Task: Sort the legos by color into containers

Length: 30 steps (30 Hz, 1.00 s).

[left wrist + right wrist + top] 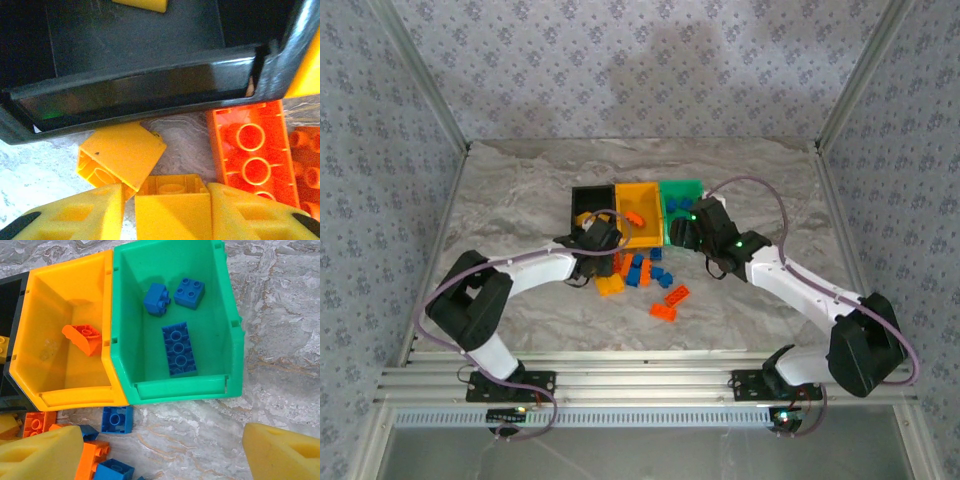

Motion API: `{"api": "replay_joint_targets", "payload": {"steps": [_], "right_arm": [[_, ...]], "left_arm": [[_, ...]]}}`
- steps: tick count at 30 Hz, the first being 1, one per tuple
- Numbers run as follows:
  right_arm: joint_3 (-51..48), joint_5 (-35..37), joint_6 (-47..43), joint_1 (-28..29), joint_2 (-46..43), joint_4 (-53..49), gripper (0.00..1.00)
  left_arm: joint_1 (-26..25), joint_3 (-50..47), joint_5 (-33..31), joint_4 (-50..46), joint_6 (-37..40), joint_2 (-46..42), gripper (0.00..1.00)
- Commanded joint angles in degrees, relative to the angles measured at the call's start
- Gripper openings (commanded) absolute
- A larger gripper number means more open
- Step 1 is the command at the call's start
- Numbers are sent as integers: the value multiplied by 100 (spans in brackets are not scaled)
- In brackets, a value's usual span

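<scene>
Legos (645, 280): loose bunch on table (520, 220) just in front of bins (640, 240)
Green bin (180, 390): three blue bricks (179, 349) inside
Left gripper (592, 243): fingers hugging yellow brick (172, 210) beside black bin (140, 95), can't tell if really pinched
Right gripper (165, 455): wide open, empty, near green bin

The black bin (150, 95) spans the upper frame, a yellow piece (142, 4) lying inside it. Just below its front wall a tilted yellow brick (125, 152) lies beside a long orange brick (252, 150). Further below the bin, the left gripper's (172, 216) fingers (80, 215) flank a second yellow brick (172, 202); whether they are actually gripping it is unclear.
</scene>
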Motion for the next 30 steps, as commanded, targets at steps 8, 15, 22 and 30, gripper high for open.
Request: {"api": "replay_joint_targets", "payload": {"steps": [8,15,22,30], "right_arm": [[-118,68,127,-33,-154,142,85],[-139,116,157,-59,-227,60,85],[-334,109,206,-112,-380,173,85],[-503,104,201,-121,-378,198,85]], "left_arm": [[16,-402,-245,-190,-74,-125,43],[-80,-433,-84,-362,-217,-677,30],[-66,-194,154,-803,-420,-1980,30],[711,957,214,-414,-445,-1093,30]]}}
